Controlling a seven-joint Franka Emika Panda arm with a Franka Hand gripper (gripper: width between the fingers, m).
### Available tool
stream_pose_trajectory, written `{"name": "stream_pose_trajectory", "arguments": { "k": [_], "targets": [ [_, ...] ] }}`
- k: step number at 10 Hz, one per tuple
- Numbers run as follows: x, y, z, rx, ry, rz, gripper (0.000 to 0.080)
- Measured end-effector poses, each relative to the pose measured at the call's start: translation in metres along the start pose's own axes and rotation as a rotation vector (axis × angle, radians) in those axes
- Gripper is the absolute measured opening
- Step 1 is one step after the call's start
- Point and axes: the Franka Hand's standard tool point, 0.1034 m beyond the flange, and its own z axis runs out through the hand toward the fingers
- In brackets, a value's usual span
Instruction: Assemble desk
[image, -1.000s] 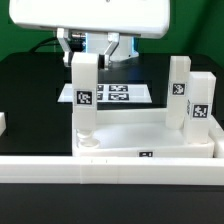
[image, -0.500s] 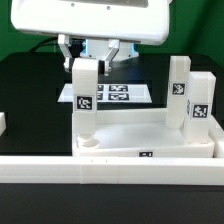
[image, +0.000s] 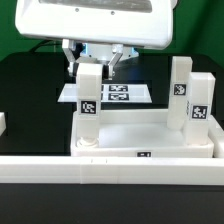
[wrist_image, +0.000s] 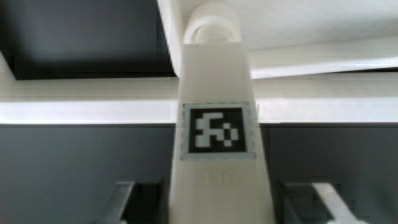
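Tilted now versus earlier, one leg (image: 88, 100) clamped in gripper (image: 92, 68), two legs (image: 180, 92) upright on tabletop (image: 140, 135)

The robot's hand is a broad white housing (image: 95, 22) with rounded edges and a smooth, slightly glossy shell, filling the top of the exterior view. Beneath it sit pale grey-white fingers (image: 72, 52) with a white leg (image: 97, 50) between them. In the wrist view, fingers (wrist_image: 128, 203) look dark, flat and blurred.
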Motion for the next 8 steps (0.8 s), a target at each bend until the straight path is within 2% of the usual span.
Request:
{"name": "stream_pose_trajectory", "arguments": {
  "k": [4,7,8],
  "targets": [
    [-0.0019,0.0011,0.0036,-0.019,0.044,-0.007,0.0287],
    [-0.0076,0.0066,0.0027,-0.045,0.108,-0.009,0.0287],
    [-0.0072,0.0063,0.0027,-0.044,0.107,-0.009,0.0287]
  ]
}}
